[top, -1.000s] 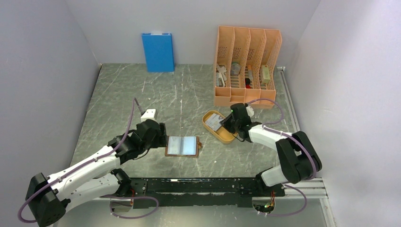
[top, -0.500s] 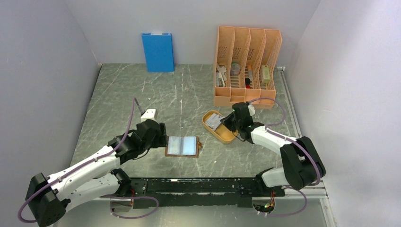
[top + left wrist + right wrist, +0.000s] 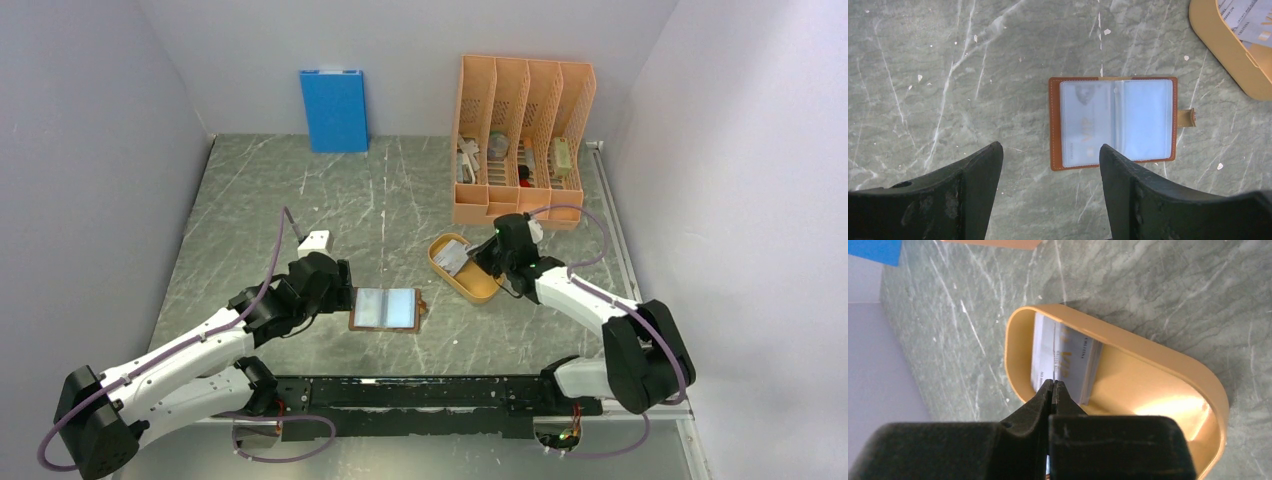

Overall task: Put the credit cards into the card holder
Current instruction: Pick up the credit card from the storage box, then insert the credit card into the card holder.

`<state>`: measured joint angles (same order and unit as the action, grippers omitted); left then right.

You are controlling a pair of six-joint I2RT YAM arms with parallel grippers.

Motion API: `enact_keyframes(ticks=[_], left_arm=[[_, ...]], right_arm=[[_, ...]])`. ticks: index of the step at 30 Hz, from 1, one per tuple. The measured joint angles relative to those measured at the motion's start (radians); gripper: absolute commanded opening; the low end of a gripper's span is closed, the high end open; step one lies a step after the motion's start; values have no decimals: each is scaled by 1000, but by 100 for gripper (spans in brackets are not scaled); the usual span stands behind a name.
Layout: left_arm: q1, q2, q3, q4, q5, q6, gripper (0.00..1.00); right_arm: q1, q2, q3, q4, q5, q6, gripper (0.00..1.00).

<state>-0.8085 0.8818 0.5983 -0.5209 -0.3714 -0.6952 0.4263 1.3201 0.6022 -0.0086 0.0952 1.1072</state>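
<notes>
The brown card holder (image 3: 386,309) lies open and flat on the table, its clear pockets up, one pale card showing inside; it also shows in the left wrist view (image 3: 1113,122). My left gripper (image 3: 345,300) is open and empty at the holder's left edge, its fingertips (image 3: 993,155) apart. My right gripper (image 3: 478,258) hangs over the orange oval tray (image 3: 482,292) and is shut (image 3: 1054,382) on a thin pale credit card (image 3: 1054,350) seen edge-on. Other pale credit cards (image 3: 1073,360) lie stacked in the tray's far end.
A tall orange file rack (image 3: 522,140) with small items stands at the back right, just behind the tray. A blue box (image 3: 334,110) leans against the back wall. Grey walls close the table on the left, back and right.
My right arm's elbow has swung to the right and the wrist has risen slightly over the tray. The left arm and the card holder have not moved.
</notes>
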Motion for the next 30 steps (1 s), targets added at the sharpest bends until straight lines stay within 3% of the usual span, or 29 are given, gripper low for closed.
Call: enact_keyframes(ticks=[10,15,22,30], left_arm=[[0,-15,0,-4,-13,-5,74],[0,-48,2,-18,-23,-19,74],[0,-100,12,-43,-24,-46,75],[0,-126,12,-51,-24,-65,75]], right_arm=[[-6,-109,166,-187,-22,49,0],[-60,-164,195,-222,-190,89,0],[-85,-145,167,-183,-560,148,0],[-85,-172,159,-177,-715,140,0]])
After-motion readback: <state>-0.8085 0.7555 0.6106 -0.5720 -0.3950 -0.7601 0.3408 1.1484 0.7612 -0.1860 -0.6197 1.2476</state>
